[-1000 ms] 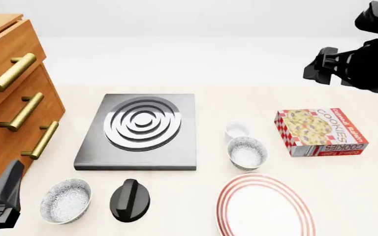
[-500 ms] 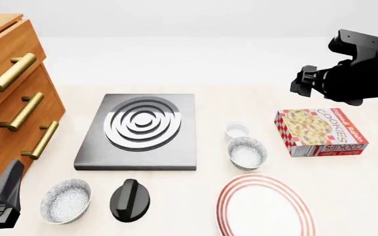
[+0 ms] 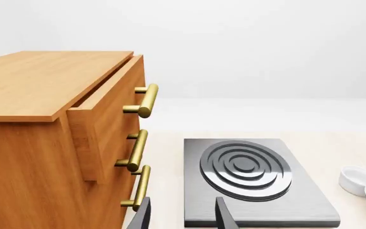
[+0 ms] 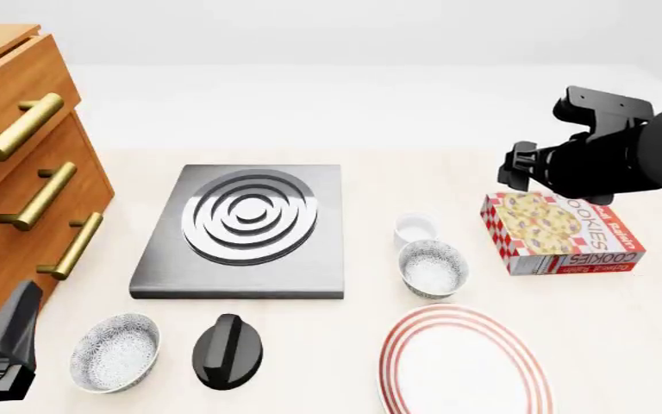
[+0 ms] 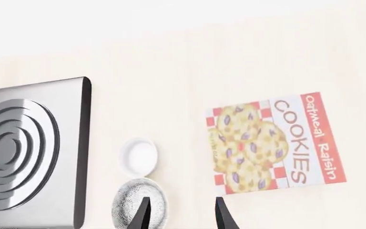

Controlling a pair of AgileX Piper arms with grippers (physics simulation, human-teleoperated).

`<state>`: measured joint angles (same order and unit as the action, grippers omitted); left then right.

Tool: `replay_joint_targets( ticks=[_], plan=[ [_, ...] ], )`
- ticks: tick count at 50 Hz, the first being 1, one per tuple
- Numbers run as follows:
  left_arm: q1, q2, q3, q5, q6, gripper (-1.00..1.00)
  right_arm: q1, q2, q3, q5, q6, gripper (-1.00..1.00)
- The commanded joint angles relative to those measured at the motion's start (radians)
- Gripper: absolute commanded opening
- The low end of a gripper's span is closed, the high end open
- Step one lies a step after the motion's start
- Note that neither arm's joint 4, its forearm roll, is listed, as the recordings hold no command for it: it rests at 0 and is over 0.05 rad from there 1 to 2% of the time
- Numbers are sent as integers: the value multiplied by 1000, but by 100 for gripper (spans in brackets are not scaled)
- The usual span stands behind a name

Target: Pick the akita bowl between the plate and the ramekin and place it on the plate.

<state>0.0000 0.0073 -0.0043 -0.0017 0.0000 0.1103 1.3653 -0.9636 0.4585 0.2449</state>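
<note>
Presently, the small round akita bowl (image 4: 433, 267), speckled white and grey inside and grey outside, sits on the pale table (image 4: 607, 328) right of centre in the front view, untouched and clear of both arms. The tiny plain white straight-sided ramekin (image 4: 415, 229) stands just beyond it, nearly touching its far rim, and the large flat white plate (image 4: 465, 362) with red concentric rings lies just below it at the lower edge of the frame. To the right, near the bowl but apart from it, lies a flat red-and-white box of oatmeal raisin cookies (image 4: 561, 231). To the left sits a grey square hob slab (image 4: 245, 231) with raised concentric rings; below it a black oval knob-like object (image 4: 228, 351) and a second speckled grey bowl (image 4: 115, 352) occupy the lower left. A wooden chest of drawers (image 4: 15, 164) with brass bar handles fills the left edge. The right gripper (image 5: 181, 212) hangs in the air at the upper right of the front view, above the cookie box; in its wrist view the two dark fingers (image 5: 223, 214) stand apart with nothing between them, the task bowl showing just beside one finger. The left gripper (image 3: 181, 215) is low at the lower left corner of the front view, by the drawers; its fingers (image 3: 225, 217) are likewise spread and hold nothing.
</note>
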Motion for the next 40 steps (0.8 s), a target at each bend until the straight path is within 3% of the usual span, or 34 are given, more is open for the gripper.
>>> replay_joint_targets(
  ticks=[1,40],
  plan=[
    [0,0,0,0,0,100,1,15,44,-35,-8,100],
    [0,0,0,0,0,100,46,55,140,-112,21,100]
  ],
)
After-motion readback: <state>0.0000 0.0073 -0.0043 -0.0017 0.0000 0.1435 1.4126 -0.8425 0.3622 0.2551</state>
